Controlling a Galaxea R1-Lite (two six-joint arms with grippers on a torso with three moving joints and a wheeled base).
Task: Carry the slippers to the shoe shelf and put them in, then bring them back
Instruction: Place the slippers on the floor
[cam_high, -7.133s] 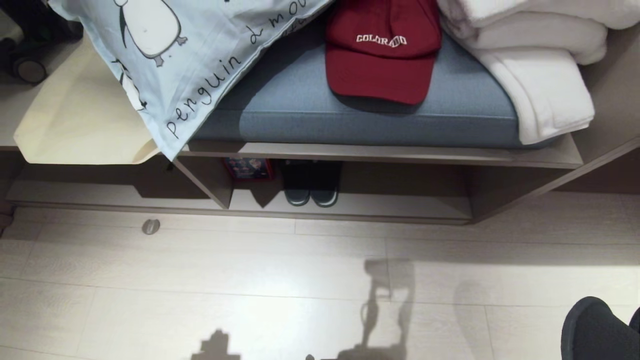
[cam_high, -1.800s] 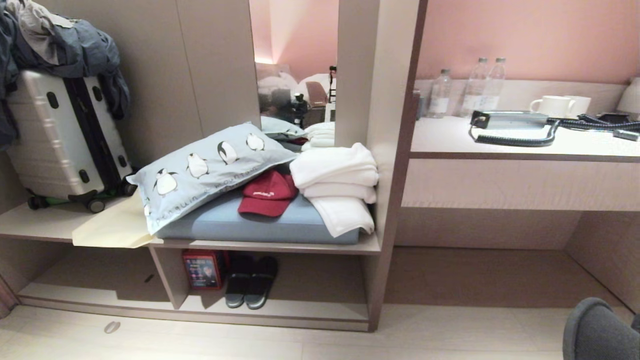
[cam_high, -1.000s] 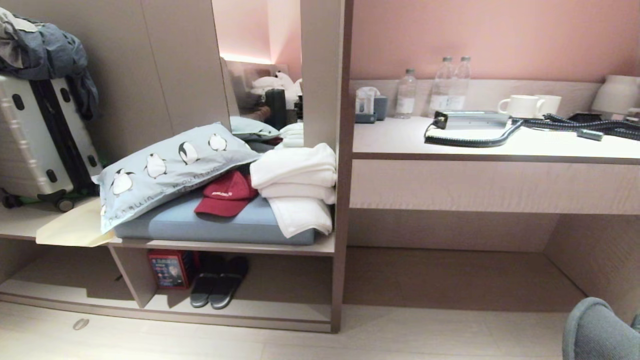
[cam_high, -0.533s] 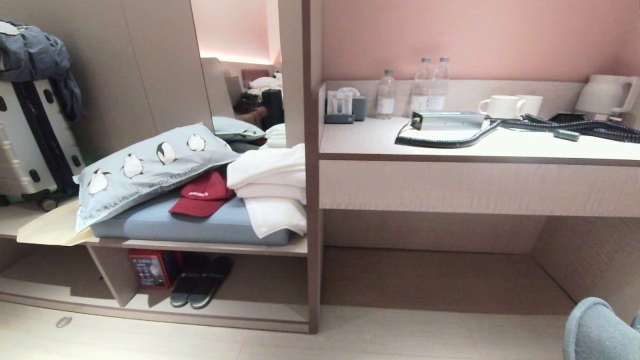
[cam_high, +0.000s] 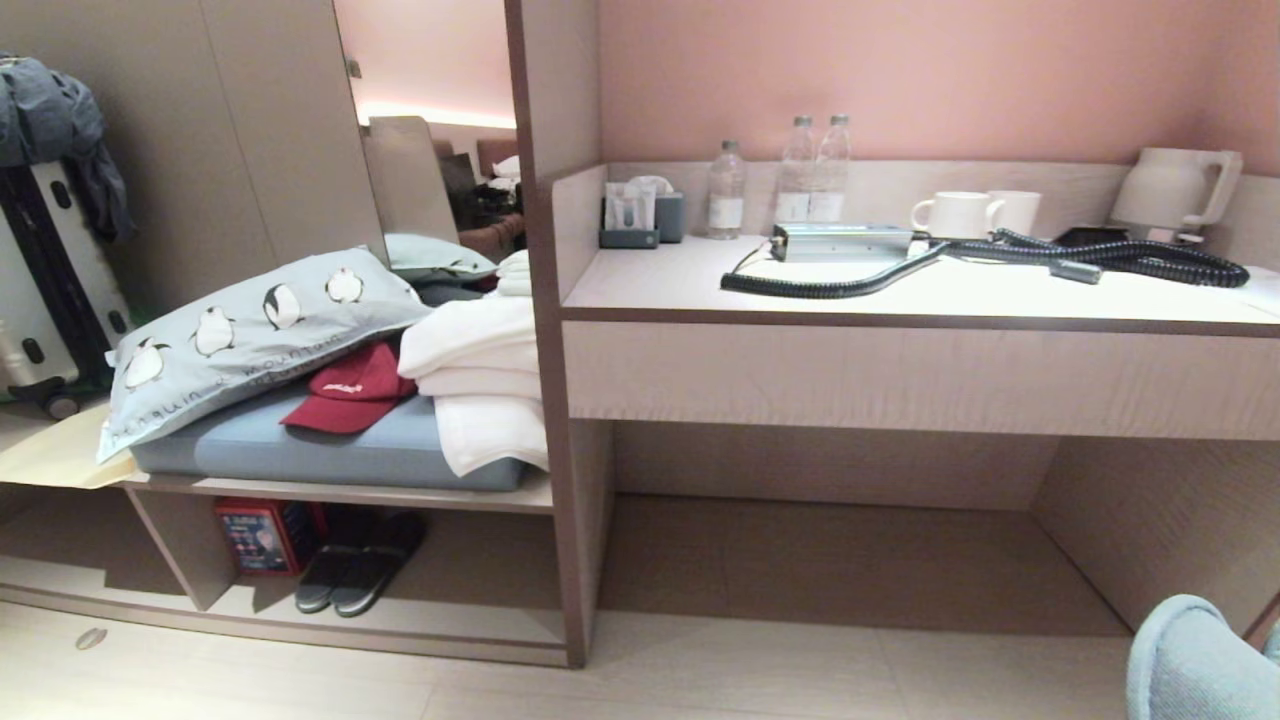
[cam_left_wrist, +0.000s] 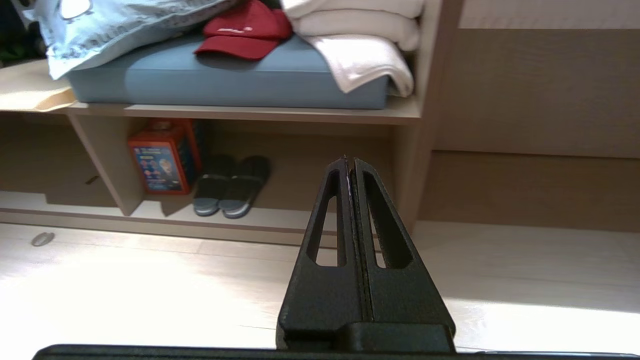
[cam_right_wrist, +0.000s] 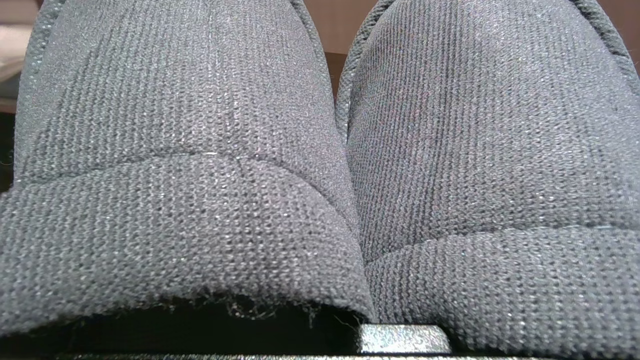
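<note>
Right end effector clamped on the dark blue-grey fabric slippers (cam_right_wrist: 320, 165), lower right of head view.
Move right, away from the pale beige wood-grain shoe shelf (cam_high: 420, 625) at lower left; left end effector (cam_left_wrist: 350, 162) closed, idle.

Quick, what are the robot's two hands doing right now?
Left hand: shut, holding nothing.
Right hand: shut on the slippers, both side by side right in front of its camera.
</note>
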